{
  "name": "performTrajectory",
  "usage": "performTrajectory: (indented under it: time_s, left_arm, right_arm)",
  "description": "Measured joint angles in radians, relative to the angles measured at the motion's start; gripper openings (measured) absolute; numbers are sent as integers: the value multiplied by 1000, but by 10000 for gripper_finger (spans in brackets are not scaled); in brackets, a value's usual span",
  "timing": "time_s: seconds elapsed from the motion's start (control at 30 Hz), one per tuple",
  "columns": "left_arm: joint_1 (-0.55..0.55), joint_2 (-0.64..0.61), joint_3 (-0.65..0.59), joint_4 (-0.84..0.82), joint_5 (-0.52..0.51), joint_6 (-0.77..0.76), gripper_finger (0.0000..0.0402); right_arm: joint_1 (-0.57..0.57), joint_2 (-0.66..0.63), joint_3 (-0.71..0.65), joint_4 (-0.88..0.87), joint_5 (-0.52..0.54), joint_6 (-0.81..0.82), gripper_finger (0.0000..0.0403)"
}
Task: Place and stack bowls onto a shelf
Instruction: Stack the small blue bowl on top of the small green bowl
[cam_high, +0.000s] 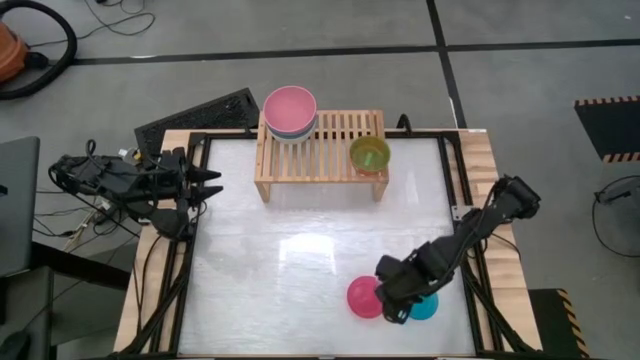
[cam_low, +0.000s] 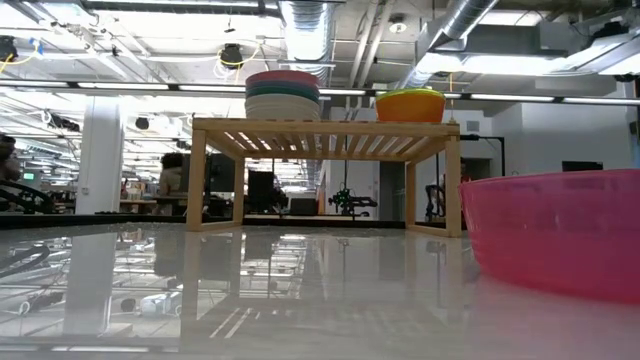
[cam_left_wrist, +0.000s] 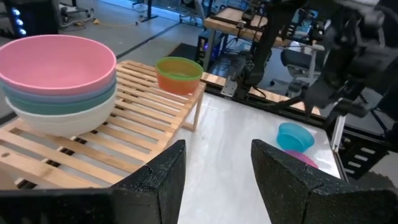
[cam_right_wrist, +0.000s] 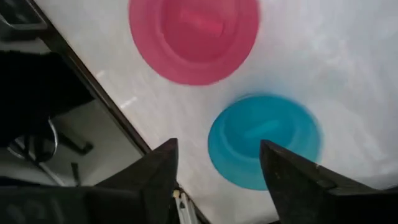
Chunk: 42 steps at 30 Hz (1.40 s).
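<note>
The light-wood shelf (cam_high: 320, 150) stands at the table's far edge. On its left end sits a stack of large bowls (cam_high: 290, 112) with the pink one on top, and teal, slate-blue and cream below it (cam_left_wrist: 59, 81). On its right end a green bowl sits nested in an orange one (cam_high: 369, 155). A magenta bowl (cam_high: 364, 297) and a cyan bowl (cam_high: 428, 307) rest on the table near its near-right corner. My right gripper (cam_high: 398, 297) hovers open over them; in its wrist view the cyan bowl (cam_right_wrist: 264, 140) lies below the spread fingers (cam_right_wrist: 217, 168). My left gripper (cam_high: 208, 185) waits open at the table's left edge.
The glossy white table top (cam_high: 290, 250) lies between the shelf and the two small bowls. A black frame rail (cam_right_wrist: 93, 87) runs along the table's edge close to the cyan bowl. The shelf's middle slats (cam_high: 335, 135) are bare. The low view shows the magenta bowl (cam_low: 560, 235) large at the right.
</note>
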<state>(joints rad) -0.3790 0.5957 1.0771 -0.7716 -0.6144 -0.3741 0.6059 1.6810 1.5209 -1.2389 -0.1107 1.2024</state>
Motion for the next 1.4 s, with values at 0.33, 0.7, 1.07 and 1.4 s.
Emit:
performTrajectory:
  time_s: [0.33,0.7,1.07,1.4]
  left_arm:
    - [0,0,0,-1,8,-7,167]
    - [0,0,0,-1,-15,-23,167]
    - [0,0,0,-1,-31,-59,167]
    - [0,0,0,-1,-56,-64,167]
  right_arm:
    - [44,0,-268,271,-98,47,271]
    - [138,0,-513,543,-96,254,271]
    - [130,0,-541,526,-81,134,97]
    - [95,-53,-483,425,-63,62,24]
